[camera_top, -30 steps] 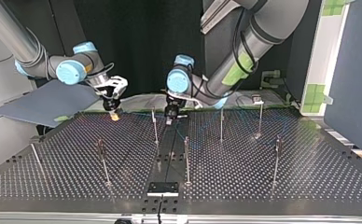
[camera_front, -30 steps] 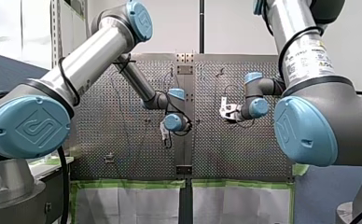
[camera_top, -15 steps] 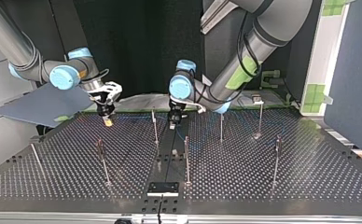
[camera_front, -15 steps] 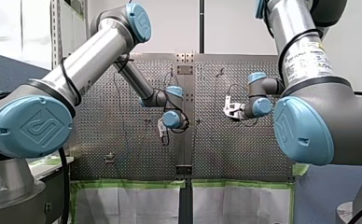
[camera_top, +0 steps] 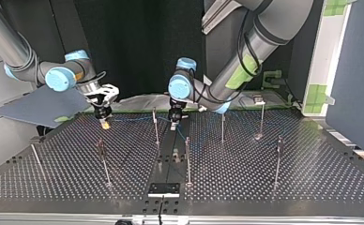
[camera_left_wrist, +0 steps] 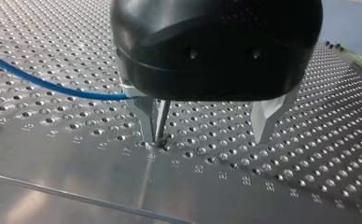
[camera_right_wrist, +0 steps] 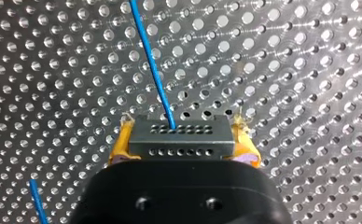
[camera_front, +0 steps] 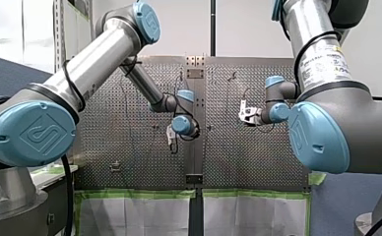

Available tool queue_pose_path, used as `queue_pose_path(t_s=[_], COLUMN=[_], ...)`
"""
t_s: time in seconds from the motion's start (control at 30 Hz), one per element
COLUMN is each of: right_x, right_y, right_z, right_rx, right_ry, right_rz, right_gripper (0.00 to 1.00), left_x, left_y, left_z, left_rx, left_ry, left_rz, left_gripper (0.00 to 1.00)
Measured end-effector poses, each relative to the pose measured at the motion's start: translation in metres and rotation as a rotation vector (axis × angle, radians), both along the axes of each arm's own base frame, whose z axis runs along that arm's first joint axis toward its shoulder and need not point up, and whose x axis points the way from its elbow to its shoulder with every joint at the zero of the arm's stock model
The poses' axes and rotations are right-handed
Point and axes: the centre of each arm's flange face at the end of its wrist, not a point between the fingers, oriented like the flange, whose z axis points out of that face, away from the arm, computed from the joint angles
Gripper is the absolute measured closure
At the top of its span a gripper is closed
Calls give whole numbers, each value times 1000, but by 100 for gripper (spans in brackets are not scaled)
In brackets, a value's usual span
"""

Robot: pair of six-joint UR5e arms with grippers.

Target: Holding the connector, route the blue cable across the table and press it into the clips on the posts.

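My right gripper (camera_right_wrist: 184, 142) is clamped by its yellow pads (camera_right_wrist: 121, 142) on the grey connector (camera_right_wrist: 179, 132), close over the table (camera_right_wrist: 300, 65) at the top view's left. The blue cable (camera_right_wrist: 153, 65) leaves the connector's face and runs ahead across the holes. My left gripper (camera_left_wrist: 207, 137) stands with its fingers apart near the table's middle, with a thin post (camera_left_wrist: 161, 119) between them just beside one finger (camera_left_wrist: 146, 114); the cable comes in from the side up to that finger.
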Motion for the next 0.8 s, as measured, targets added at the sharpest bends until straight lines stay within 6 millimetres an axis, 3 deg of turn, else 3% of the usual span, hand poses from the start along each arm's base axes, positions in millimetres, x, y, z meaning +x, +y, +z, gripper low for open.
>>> queue_pose_path(t_s=[0.23, 0.63, 0.8], right_x=[-1, -1, 0], right_y=[-1, -1, 0], right_z=[-1, -6, -7], right_rx=[-5, -1, 0], right_ry=[3, 11, 13], right_rz=[9, 28, 30], right_gripper=[100, 100, 100], left_x=[-15, -71, -97], left_y=[0, -15, -27], left_z=[14, 41, 61], left_rx=[57, 125, 130], left_ry=[20, 40, 25], left_rz=[31, -22, -29], left_gripper=[0, 0, 0])
